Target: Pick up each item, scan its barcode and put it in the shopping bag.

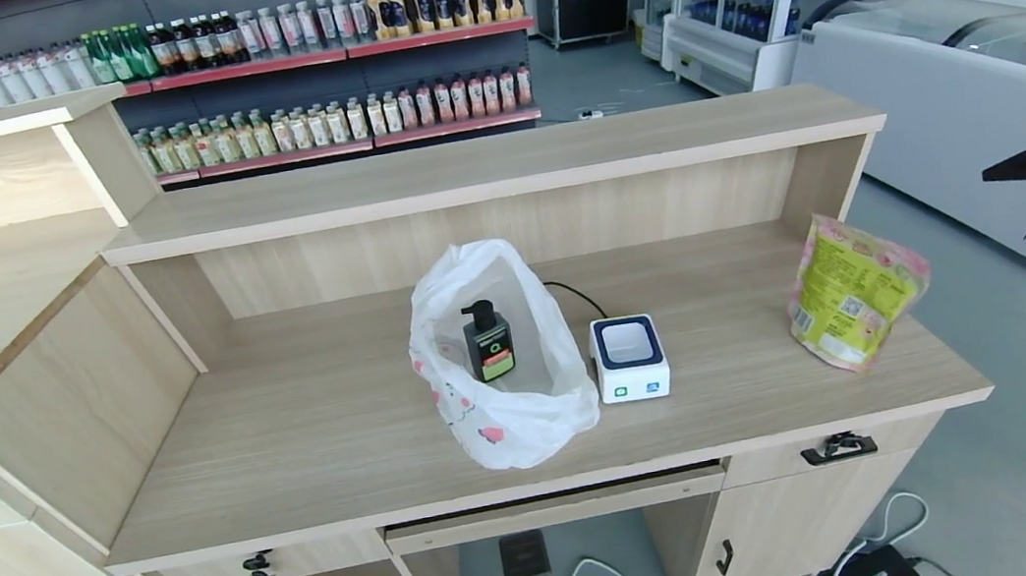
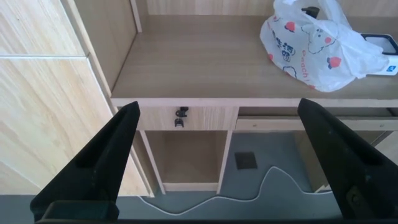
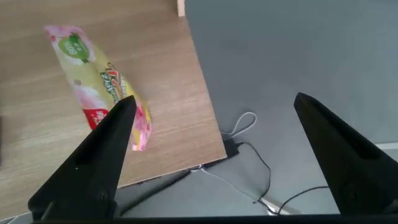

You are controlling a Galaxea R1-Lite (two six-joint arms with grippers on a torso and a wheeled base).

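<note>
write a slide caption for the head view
Pump bottle standing in the shopping bag on the counter, scanner beside the bag, snack pouch near the counter's right end

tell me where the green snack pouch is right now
In the head view the green snack pouch sits at the right end of the counter, apart from the barcode scanner to its left.

desk (image 1: 313, 423): shopping bag (image 1: 510, 417) at centre, pump bottle (image 1: 488, 343) upright inside it; scanner (image 1: 629, 359) just beside the bag, on its right; snack pouch (image 1: 851, 293) standing near the desk's right end, well apart from the scanner.
</note>
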